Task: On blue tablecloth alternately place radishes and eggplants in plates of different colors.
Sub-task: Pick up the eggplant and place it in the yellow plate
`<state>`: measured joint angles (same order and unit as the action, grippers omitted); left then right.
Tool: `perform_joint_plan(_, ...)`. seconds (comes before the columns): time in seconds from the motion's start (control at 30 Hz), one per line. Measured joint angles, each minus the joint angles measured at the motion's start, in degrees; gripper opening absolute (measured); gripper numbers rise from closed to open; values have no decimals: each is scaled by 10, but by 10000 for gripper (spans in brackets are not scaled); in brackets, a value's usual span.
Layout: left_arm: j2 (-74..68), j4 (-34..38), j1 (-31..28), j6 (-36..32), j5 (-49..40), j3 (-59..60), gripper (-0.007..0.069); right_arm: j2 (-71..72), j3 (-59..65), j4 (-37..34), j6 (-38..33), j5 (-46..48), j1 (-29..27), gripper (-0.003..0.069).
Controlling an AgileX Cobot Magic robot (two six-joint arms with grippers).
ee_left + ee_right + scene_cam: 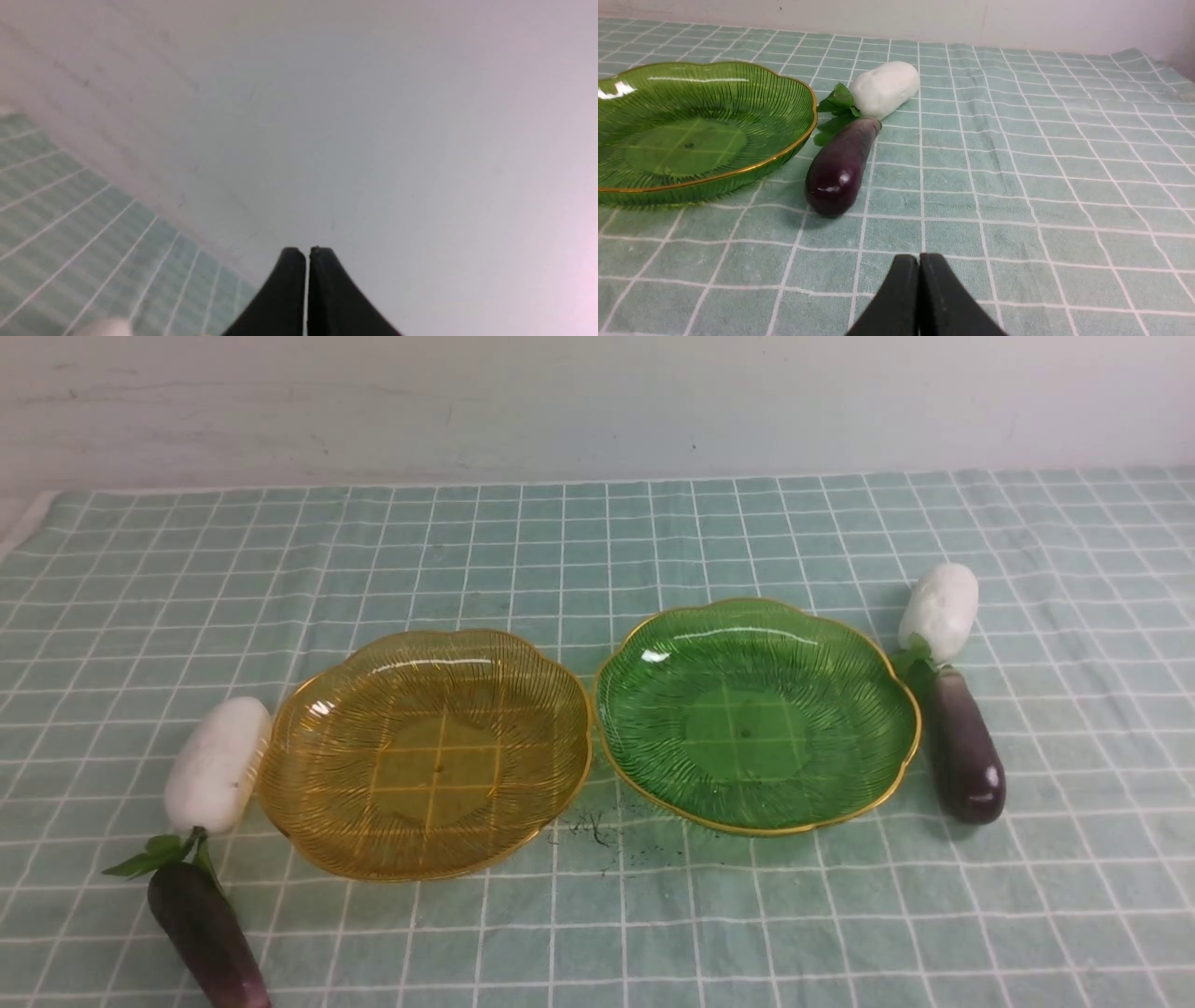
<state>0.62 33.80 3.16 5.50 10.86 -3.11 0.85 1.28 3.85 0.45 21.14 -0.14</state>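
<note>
The right end effector point(919, 255) is shut tight and holds nothing. It sits at the bottom middle of the right wrist view. A little up and left of it, the right eggplant point(840, 168) lies on the blue tablecloth point(1017, 186). Its fat end points back at the end effector. Its thin end points away, right by the leaves of the right radish point(885, 88). The empty green plate point(691, 140) is just beside them, at the left. The left end effector point(307, 253) is shut too and mostly faces the wall. I think the right arm is better set to go first.
</note>
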Motion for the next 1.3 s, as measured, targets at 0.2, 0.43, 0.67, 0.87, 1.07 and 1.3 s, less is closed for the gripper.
perform_joint_plan(0.2, -79, -9, -1, -93, -235, -233, -8, 0, 4, -163, 84, -147, 0, -13)
perform_joint_plan(0.43, -364, -119, -1, -104, -586, -381, -8, 0, 4, -283, 112, -217, 0, -13)
perform_joint_plan(0.67, -614, -249, -1, -34, -613, -381, -8, -12, -46, -279, 116, -118, 11, -13)
perform_joint_plan(0.87, -704, -270, -1, -1, -598, -382, -8, -163, -232, -217, 51, 76, 13, -13)
perform_joint_plan(1.07, -765, -272, -1, 1, -592, -382, 41, -315, -360, -205, -13, 176, 13, -13)
perform_joint_plan(1.3, -826, -272, -1, 34, -556, -382, 306, -416, -385, -259, -84, 204, 13, -13)
